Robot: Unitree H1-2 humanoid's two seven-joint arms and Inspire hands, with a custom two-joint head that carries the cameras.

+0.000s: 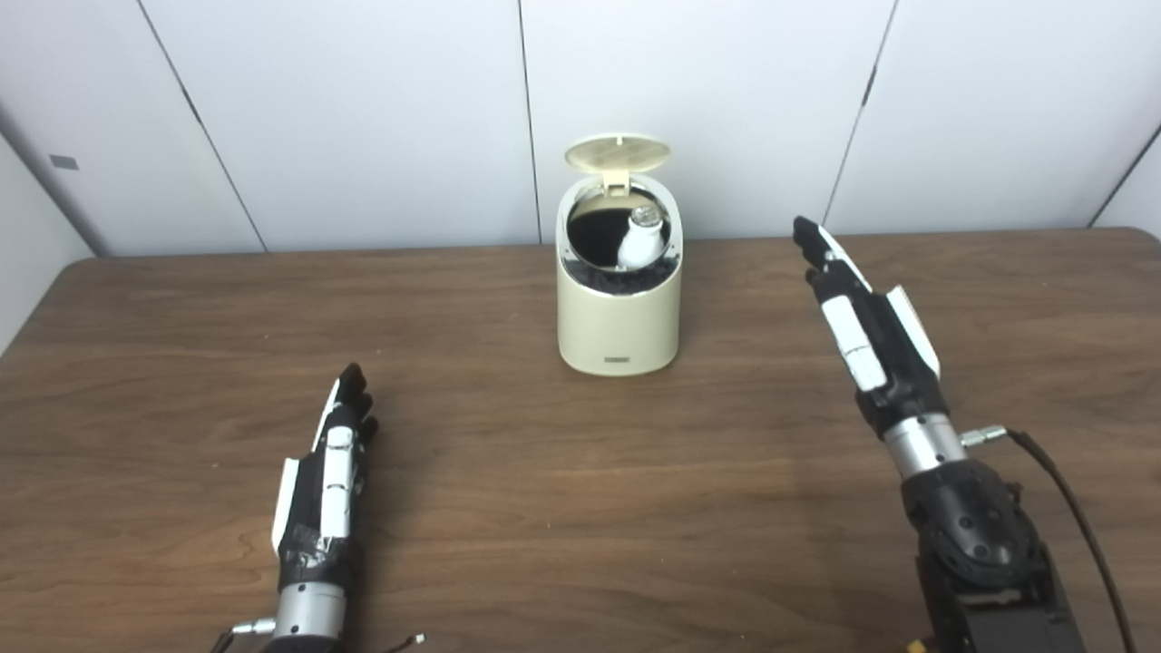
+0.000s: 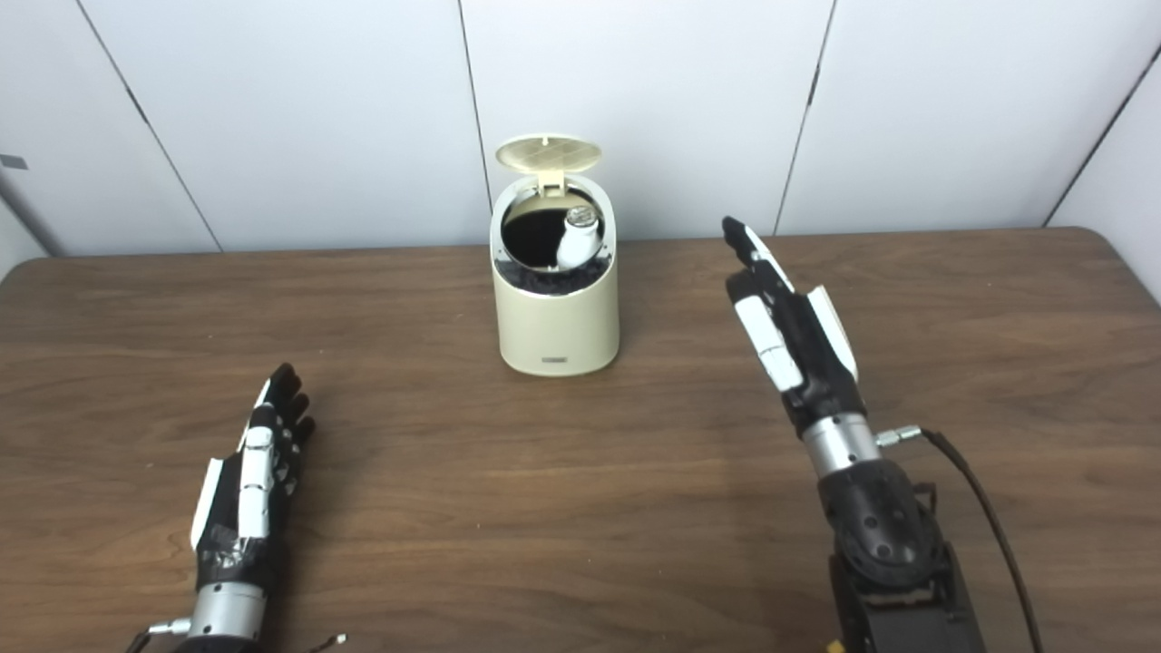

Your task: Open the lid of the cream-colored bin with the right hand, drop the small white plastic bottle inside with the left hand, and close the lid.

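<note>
The cream-colored bin point(image 1: 619, 317) stands toward the far middle of the wooden table point(image 1: 580, 472), its round lid point(image 1: 617, 152) tipped up and back on its hinge. Inside the dark opening the small white plastic bottle point(image 1: 640, 240) leans against the right inner wall, cap end up — already in the bin. The left hand point(image 1: 328, 472) lies low near the table at the front left, fingers stretched forward and holding nothing. The right hand point(image 1: 862, 313) is raised to the right of the bin, well apart from it — fingers extended, empty, pointing toward the back wall point(image 1: 363, 118).
</note>
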